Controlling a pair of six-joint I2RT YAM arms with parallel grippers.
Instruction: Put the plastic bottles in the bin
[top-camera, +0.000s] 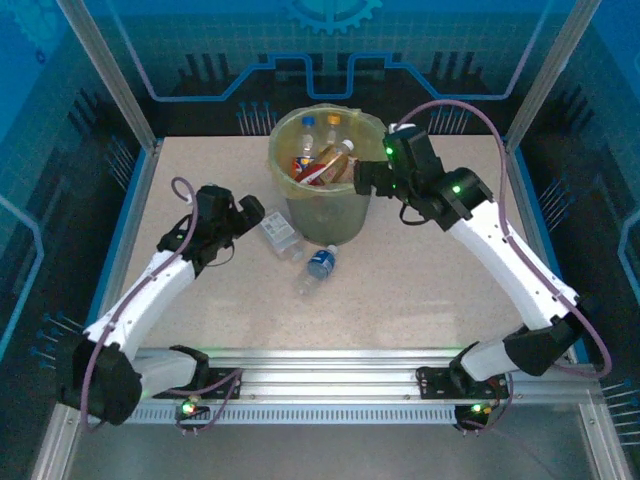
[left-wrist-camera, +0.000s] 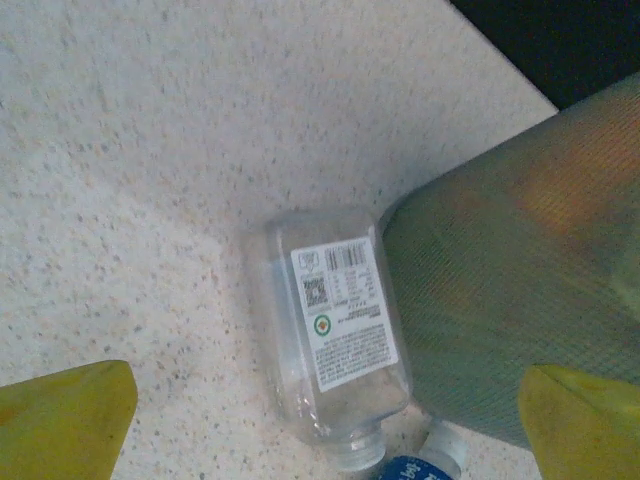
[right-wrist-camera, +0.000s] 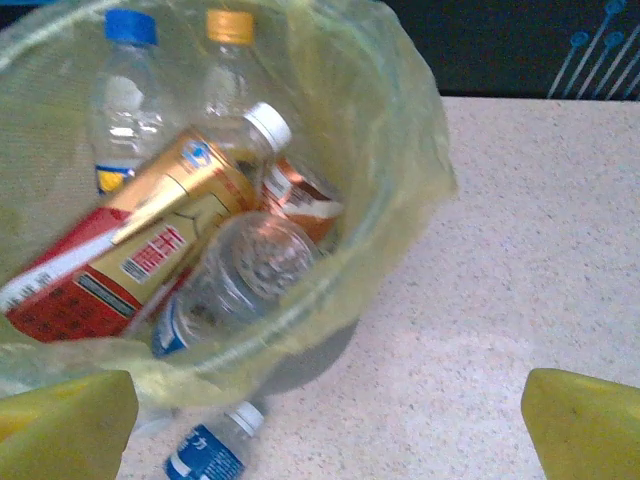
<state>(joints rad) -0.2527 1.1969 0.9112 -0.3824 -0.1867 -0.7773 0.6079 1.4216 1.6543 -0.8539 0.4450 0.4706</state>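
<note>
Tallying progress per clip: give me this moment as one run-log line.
left gripper: open, above white-label bottle | right gripper: open, over bin | in bin: several bottles | on table: white-label bottle, blue-label bottle

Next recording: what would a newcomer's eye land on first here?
The bin at mid-table, heaped with bottles, with the open right claw at its rim. Two more lie on the table by its near side: a clear bottle in front of the open left claw and a blue-label bottle beside it.
</note>
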